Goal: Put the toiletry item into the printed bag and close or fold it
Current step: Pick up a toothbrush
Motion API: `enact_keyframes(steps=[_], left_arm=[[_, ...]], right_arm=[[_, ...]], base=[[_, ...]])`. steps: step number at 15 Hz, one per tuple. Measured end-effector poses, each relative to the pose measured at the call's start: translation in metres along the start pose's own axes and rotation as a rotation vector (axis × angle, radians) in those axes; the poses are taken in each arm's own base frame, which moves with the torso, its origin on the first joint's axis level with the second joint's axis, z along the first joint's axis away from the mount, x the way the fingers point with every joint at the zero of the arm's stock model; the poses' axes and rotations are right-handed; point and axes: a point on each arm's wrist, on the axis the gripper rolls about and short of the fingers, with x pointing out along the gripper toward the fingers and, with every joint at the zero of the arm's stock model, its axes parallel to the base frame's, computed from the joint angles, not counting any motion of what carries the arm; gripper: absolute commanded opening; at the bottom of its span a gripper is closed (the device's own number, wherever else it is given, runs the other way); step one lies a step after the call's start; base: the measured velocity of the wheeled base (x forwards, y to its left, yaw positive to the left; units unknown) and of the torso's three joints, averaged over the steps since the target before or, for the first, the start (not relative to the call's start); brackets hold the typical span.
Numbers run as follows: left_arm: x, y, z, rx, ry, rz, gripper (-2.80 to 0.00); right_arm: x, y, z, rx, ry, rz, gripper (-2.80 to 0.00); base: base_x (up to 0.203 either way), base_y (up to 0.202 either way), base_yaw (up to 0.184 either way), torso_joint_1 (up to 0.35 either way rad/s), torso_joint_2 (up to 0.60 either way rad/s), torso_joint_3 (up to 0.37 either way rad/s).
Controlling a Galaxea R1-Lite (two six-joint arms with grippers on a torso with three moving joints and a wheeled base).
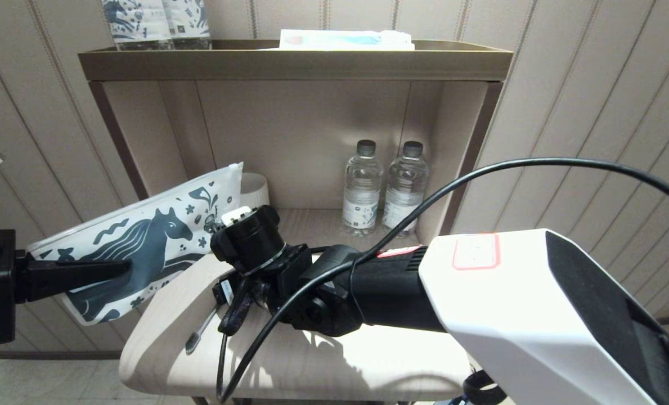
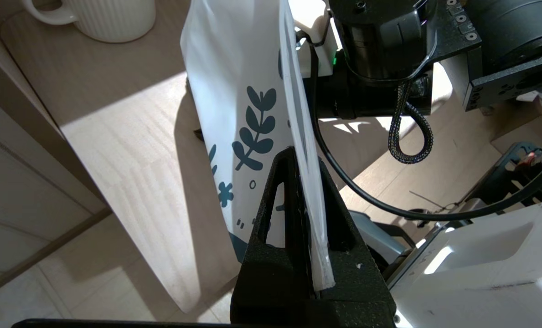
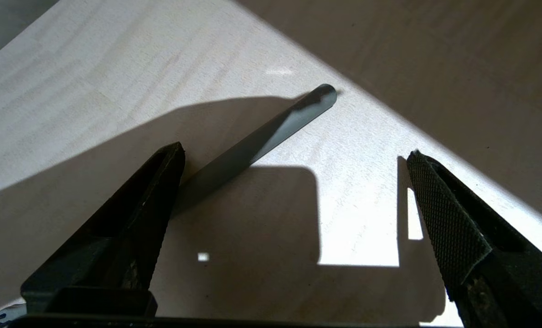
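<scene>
The printed bag (image 1: 160, 236), a flat white pouch with a dark blue horse, hangs tilted in the air over the table's left edge. My left gripper (image 1: 125, 269) is shut on its lower edge; in the left wrist view the bag (image 2: 234, 68) rises edge-on from the gripper (image 2: 305, 159). The toothbrush (image 1: 200, 331) lies on the pale wooden table (image 1: 340, 360), dark head towards the front. My right gripper (image 1: 231, 322) points down over it, open. In the right wrist view the grey handle (image 3: 261, 135) lies beside one finger (image 3: 161, 182), inside the open gripper (image 3: 296, 151), untouched.
A white ribbed mug (image 1: 254, 191) stands behind the bag. Two water bottles (image 1: 382, 188) stand at the back of the shelf niche. On the top shelf (image 1: 295, 62) are labelled bottles (image 1: 154, 22) and a flat box (image 1: 345, 39). A black cable (image 1: 480, 174) arcs over my right arm.
</scene>
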Motion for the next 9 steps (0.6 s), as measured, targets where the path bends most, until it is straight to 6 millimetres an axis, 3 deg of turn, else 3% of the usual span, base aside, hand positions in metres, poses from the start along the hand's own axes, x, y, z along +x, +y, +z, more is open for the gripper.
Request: enact_keyframes(steps=[9], left_arm=[[0.0016, 0.0013, -0.0004, -0.005, 0.005, -0.003, -2.8]], right_arm=[[0.002, 0.0004, -0.0022, -0.002, 0.005, 0.0, 0.0]], base=[[0.0, 0.0, 0.0, 0.0, 0.0, 0.0]])
